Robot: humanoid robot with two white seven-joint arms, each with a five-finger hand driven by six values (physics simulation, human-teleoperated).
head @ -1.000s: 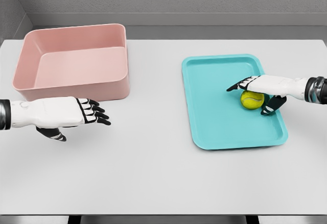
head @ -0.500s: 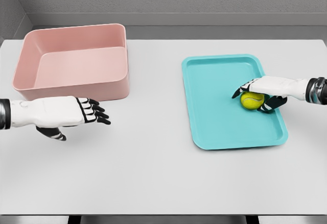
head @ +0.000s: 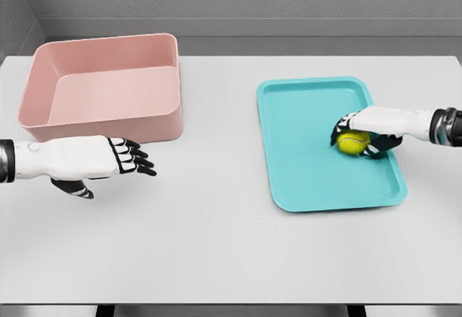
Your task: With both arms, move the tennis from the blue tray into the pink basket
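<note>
**Right hand closed on tennis ball, still within tray**

The left hand (head: 94,159) hovered above the white table (head: 216,245), fingers extended and empty, pointing towards the right hand; it appeared stationed to receive the ball. Beyond it stood the pink basket (head: 105,122), holding nothing visible. The right hand (head: 364,131) was curled over the tennis ball (head: 353,142), gripping it in the blue tray (head: 303,180). Whether the ball was clear of the tray floor could not be determined. Both forearms were cut off at the frame edges.
</note>
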